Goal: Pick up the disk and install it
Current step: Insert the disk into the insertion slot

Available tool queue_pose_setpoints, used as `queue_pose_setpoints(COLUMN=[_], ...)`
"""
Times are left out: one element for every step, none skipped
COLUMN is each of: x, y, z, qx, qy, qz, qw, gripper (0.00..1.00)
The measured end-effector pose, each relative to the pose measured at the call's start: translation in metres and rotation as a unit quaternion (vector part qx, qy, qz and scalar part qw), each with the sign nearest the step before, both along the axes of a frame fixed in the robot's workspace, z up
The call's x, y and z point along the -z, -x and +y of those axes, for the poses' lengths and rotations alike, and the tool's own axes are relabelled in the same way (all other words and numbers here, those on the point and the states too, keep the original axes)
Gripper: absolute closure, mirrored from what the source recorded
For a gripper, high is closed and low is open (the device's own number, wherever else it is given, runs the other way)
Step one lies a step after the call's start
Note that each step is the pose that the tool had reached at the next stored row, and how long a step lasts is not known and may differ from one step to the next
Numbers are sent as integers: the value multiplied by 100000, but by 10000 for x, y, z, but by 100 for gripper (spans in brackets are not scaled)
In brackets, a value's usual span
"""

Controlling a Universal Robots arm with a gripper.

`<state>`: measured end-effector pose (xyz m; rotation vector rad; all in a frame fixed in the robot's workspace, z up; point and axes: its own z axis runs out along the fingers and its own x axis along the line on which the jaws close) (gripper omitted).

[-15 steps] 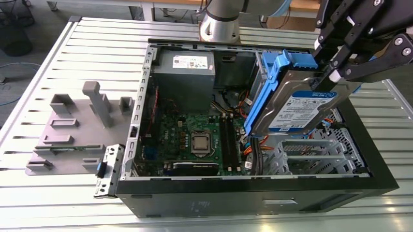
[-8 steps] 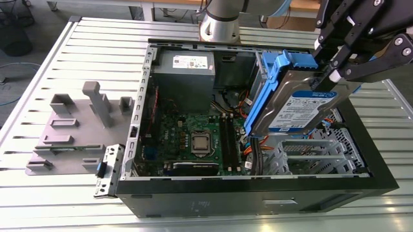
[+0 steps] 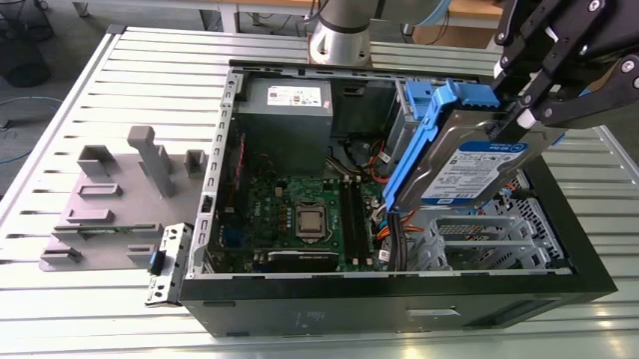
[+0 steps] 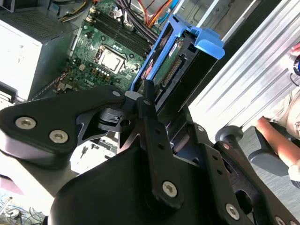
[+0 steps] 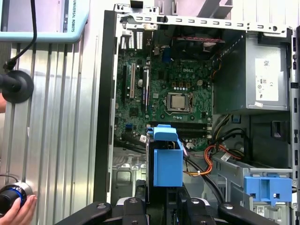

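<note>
Black sheet-metal walls of the computer case (image 3: 399,314) stand open on the slatted aluminium table (image 3: 150,67). Reading the case as a dial in the exterior view, the green motherboard (image 3: 299,217) lies at eight o'clock and the grey power supply (image 3: 284,105) sits at eleven. A blue bracket (image 3: 420,101) stands near one, and a silver drive cage (image 3: 479,239) occupies four o'clock. Orange and black cables (image 3: 384,161) run between motherboard and cage, close by the disk's lower end. Outside the case, at nine o'clock, a grey fixture (image 3: 110,202) with upright posts rests on the table, and the arm's base (image 3: 345,34) rises at twelve. In the first wrist view a person's hand (image 5: 21,212) rests by a blue-ringed knob (image 5: 8,198), out beyond the case wall.

The disk (image 3: 474,168) hangs in the air over the two-to-three o'clock part of the case, above the cage and cables. The gripper (image 3: 519,120) holds it by its upper end, and the fingers (image 4: 150,117) are pressed in on it, pinching it. Its long axis slopes steeply from one o'clock, at the gripper, down to seven o'clock, so the free end points into the case toward the cables. The labelled face looks toward four o'clock. The blue carrier frame runs along the ten o'clock edge, and a blue tab caps the upper end just beside the fingers. Whether the lower end touches the cables I cannot tell.
</note>
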<state>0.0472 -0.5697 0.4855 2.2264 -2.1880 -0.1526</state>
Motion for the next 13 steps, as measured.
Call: queue_pose_setpoints(x=[3, 6, 7, 9, 12, 15, 18, 21, 25, 28, 31, 36, 41], y=[-3, -5, -7, -9, -9, -10, -11, -12, -12, -12, -12, -13, -13], z=[-3, -6, -10, -15, -21, -30, -38, -47, -57, -67, -76, -85, -91], qx=[0, 2, 0, -1, 1, 0, 0, -2, -1, 1, -1, -3, -2], qy=[-6, -6, -2, 2, 3, 1, -2, 1, -3, -2, -1, -2, -4], qz=[-4, -5, -4, -5, -3, -3, -4, -4, -5, -3, -4, -6, -3], qw=[100000, 100000, 100000, 100000, 100000, 100000, 100000, 100000, 100000, 100000, 100000, 100000, 100000], gripper=[65, 65, 65, 65, 65, 65, 65, 65, 65, 65, 65, 65, 65])
